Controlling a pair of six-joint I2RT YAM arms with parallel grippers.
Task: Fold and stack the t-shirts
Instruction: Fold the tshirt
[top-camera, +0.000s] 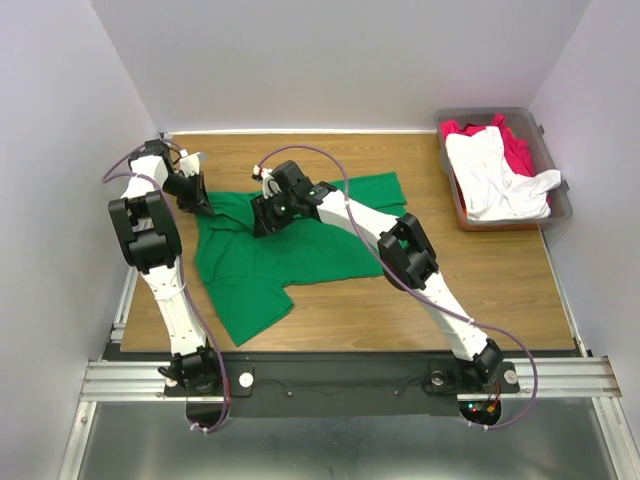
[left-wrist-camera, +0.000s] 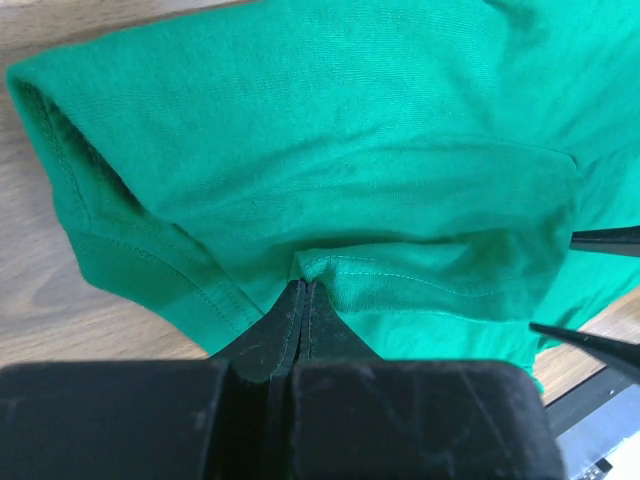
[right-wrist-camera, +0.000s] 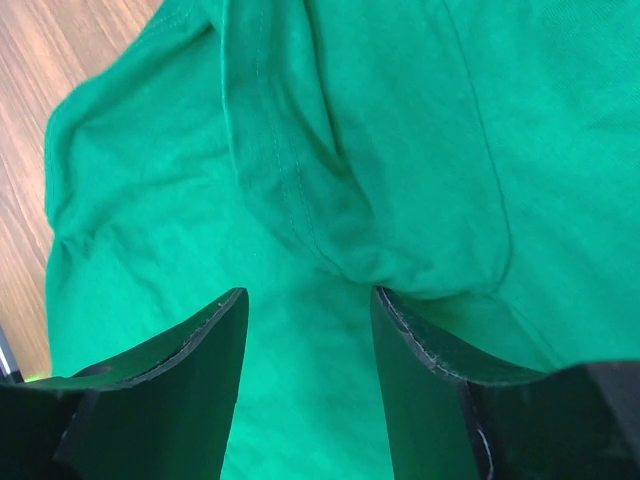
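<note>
We see our left arm (top-camera: 150, 235) rising from its base at the lower left of the top view. Its elbow is bent and its wrist reaches into the upper left, where the left gripper (top-camera: 193, 193) points down. In its wrist view the jaws are pressed together, pinching a hem of the green t-shirt (left-wrist-camera: 350, 150). Our right arm (top-camera: 405, 250) stretches from the lower right toward the centre. The right gripper (top-camera: 268, 215) tilts downward, its jaws standing apart, tips close over the cloth.
</note>
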